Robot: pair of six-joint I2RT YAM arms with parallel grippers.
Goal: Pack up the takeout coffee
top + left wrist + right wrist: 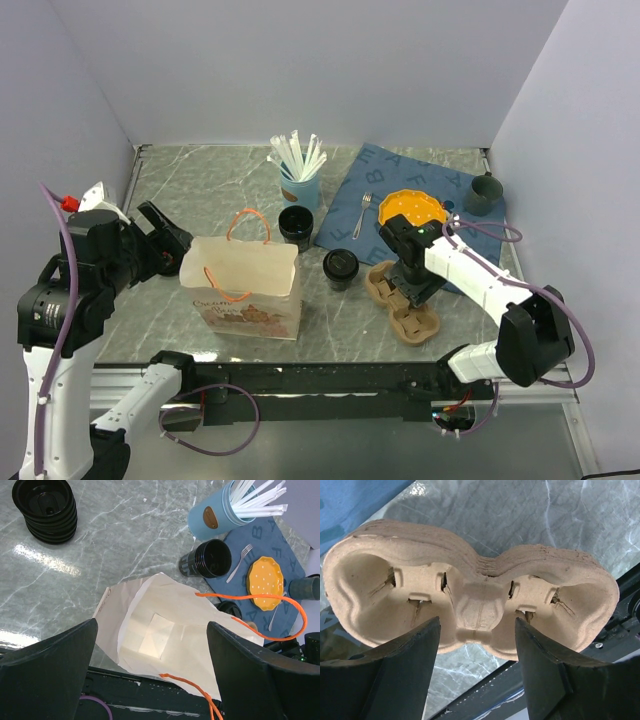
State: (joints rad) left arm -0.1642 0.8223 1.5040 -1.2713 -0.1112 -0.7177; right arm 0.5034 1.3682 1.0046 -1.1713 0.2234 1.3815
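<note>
Black lidded cup, the takeout coffee (340,266): upright on the tabletop (200,190), between the paper bag (245,285) and the pulp cup carrier (415,325), apart from both and outside the bag.
Paper bag: cream with orange handles, standing with its mouth open upward.
Left end effector (165,238): fingers spread wide, pinching nothing. It hangs left of the bag, and its wrist view looks down onto the open mouth.
Right end effector (412,290): fingers parted, one on each side of the carrier's narrow middle, nothing pinched. Whether they touch the pulp cannot be told.
Pulp cup carrier: two wells, lying flat at the near edge of the blue mat (350,190).
Lidless black cup (296,222): upright just beyond the bag, beside the light-blue straw cup (302,188), which holds white wrapped straws.
Blue mat: carries an orange plate (412,207), a fork (362,215) and a grey-green mug (484,195) at its far right corner.
Stack of black lids (47,510): on the tabletop, well apart from the bag.
</note>
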